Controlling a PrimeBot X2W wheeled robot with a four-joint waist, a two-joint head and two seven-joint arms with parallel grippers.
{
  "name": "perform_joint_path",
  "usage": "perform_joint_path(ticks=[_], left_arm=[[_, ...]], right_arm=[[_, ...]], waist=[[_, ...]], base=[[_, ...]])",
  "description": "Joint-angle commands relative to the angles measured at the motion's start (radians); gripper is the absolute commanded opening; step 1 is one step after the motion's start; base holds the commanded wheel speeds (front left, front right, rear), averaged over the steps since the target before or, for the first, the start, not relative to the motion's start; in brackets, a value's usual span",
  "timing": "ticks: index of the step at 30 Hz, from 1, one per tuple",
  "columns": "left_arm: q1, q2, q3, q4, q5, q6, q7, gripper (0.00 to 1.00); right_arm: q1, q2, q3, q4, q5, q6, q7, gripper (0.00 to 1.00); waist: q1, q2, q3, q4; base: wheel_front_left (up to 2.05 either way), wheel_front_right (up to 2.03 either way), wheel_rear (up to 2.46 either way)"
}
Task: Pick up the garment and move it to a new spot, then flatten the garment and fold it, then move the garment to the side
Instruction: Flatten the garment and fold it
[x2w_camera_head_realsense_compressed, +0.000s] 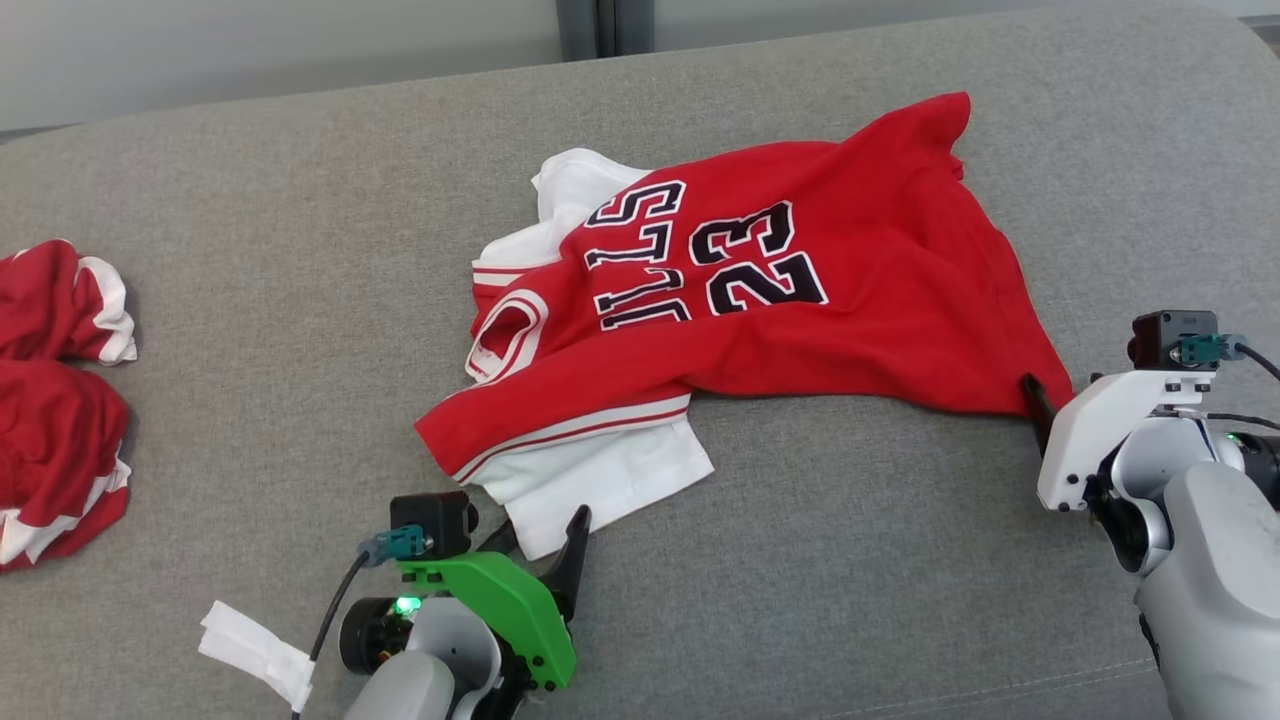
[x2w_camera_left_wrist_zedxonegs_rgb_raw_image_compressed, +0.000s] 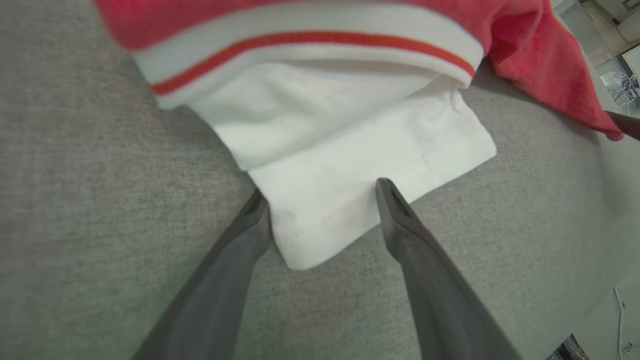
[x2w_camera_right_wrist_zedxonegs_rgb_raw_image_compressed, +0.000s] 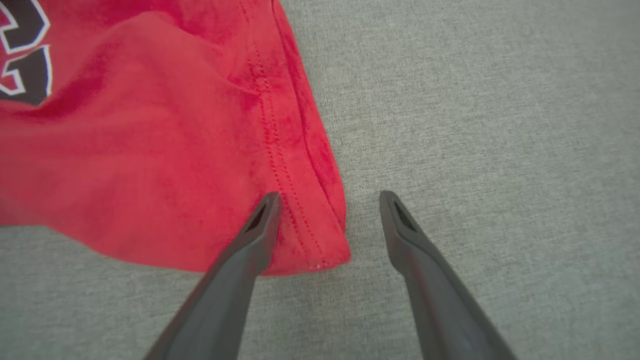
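The garment (x2w_camera_head_realsense_compressed: 760, 300) is a red jersey with "23" and white sleeves, spread and creased on the grey cushion (x2w_camera_head_realsense_compressed: 850, 560). My left gripper (x2w_camera_head_realsense_compressed: 540, 540) stands open at its near white sleeve (x2w_camera_left_wrist_zedxonegs_rgb_raw_image_compressed: 350, 165); the left wrist view has the sleeve's corner lying between the two fingers of the left gripper (x2w_camera_left_wrist_zedxonegs_rgb_raw_image_compressed: 322, 200). My right gripper (x2w_camera_head_realsense_compressed: 1045, 410) is open at the jersey's right hem corner (x2w_camera_right_wrist_zedxonegs_rgb_raw_image_compressed: 310, 235). In the right wrist view, the right gripper (x2w_camera_right_wrist_zedxonegs_rgb_raw_image_compressed: 328, 197) has its left finger over the red cloth and its right finger over bare cushion.
Another red and white garment (x2w_camera_head_realsense_compressed: 55, 400) lies bunched at the far left edge. A white tag (x2w_camera_head_realsense_compressed: 255, 650) hangs beside my left arm's cable. The cushion's back edge runs along the top, with a pale wall behind it.
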Motion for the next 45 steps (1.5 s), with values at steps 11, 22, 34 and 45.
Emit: perform_joint_path(ticks=[11, 22, 34, 45], left_arm=[[0.034, -0.003, -0.08, 0.06, -0.043, 0.0, 0.121, 0.0], [-0.008, 0.011, 0.048, -0.139, -0.143, -0.042, -0.119, 0.0], [-0.099, 0.079, 0.157, -0.461, -0.245, -0.072, -0.141, 0.0], [-0.47, 0.188, 0.197, -0.538, -0.277, -0.067, 0.06, 0.0]], right_arm=[[-0.01, 0.01, 0.052, 0.146, 0.086, -0.001, 0.123, 0.0], [-0.009, -0.008, -0.015, -0.025, 0.12, -0.002, -0.043, 0.0], [0.009, -0.009, -0.059, -0.362, 0.174, -0.001, -0.015, 0.0], [-0.236, 0.021, -0.073, -0.546, 0.192, -0.001, 0.074, 0.0]], waist=[[0.0, -0.0001, 0.012, 0.024], [0.0, -0.0001, -0.072, 0.014], [0.0, -0.0001, -0.143, 0.026], [0.0, -0.0001, -0.033, 0.005]], base=[[0.0, 0.0, 0.0], [0.0, 0.0, 0.0], [0.0, 0.0, 0.0], [0.0, 0.0, 0.0]])
